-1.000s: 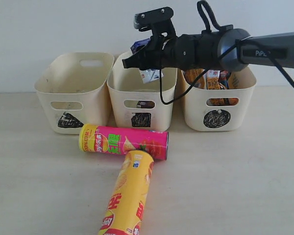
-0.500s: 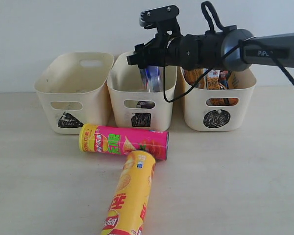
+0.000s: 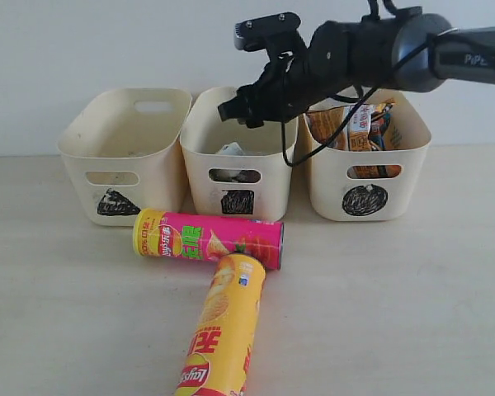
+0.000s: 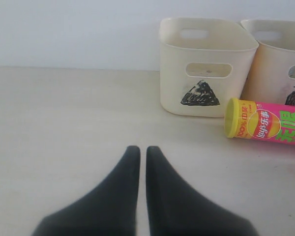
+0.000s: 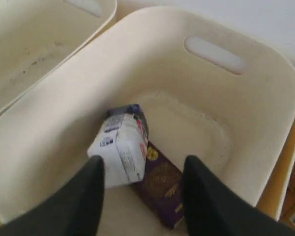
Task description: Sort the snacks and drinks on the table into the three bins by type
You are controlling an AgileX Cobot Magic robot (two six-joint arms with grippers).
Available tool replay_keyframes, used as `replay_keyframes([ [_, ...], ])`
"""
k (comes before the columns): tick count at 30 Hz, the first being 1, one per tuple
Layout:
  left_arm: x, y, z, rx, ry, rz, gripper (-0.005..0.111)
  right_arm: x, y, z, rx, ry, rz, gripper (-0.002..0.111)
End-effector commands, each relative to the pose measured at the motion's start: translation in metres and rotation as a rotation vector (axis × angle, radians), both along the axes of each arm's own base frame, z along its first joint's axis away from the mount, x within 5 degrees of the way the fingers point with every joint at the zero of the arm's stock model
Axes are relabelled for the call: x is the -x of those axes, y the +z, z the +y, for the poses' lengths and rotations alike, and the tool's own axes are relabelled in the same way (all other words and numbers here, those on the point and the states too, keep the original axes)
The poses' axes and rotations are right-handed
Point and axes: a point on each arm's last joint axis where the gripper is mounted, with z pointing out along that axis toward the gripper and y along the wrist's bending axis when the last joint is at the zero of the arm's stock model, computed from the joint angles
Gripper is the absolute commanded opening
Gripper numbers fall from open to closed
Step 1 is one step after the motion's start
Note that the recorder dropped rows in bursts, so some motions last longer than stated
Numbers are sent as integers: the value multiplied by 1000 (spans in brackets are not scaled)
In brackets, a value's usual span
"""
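I saw right pincer (image 5: 143,163) spread wide and empty above square bin (image 5: 265,98). Blue-white carton (image 5: 120,150) and purple carton (image 5: 162,189) lay inside, beneath it. Left pincer (image 4: 140,150) sat well above table (image 3: 396,289), fingers almost together, gripping nothing, out past triangle bin (image 3: 148,194) beside square bin. Pink tube (image 3: 208,239) lay just in front of square bin, long axis along its front wall, cap end toward left pincer. Yellow tube (image 3: 223,330) lay farther out, axis pointing at bin, top end seemingly touching pink tube. I judged left arm nearer, gripping across pink tube's axis.
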Motion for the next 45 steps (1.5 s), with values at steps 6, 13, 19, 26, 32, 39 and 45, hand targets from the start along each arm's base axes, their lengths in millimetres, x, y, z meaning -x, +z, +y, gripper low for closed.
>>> replay_keyframes([
  [6,0,2,0,5,6,-17,4,44,44,-54,178,57,126,0],
  [13,0,2,0,5,6,-17,4,80,56,-184,99,-292,167,0],
  [19,0,2,0,5,6,-17,4,132,70,-239,30,-489,51,0],
  [26,0,2,0,5,6,-17,4,201,80,-242,-52,-551,-116,0],
  [32,0,2,0,5,6,-17,4,265,83,-240,-108,-567,-323,0],
  [39,0,2,0,5,6,-17,4,331,78,-237,-156,-562,-487,0],
  [45,0,2,0,5,6,-17,4,370,90,-235,-180,-544,-629,0],
])
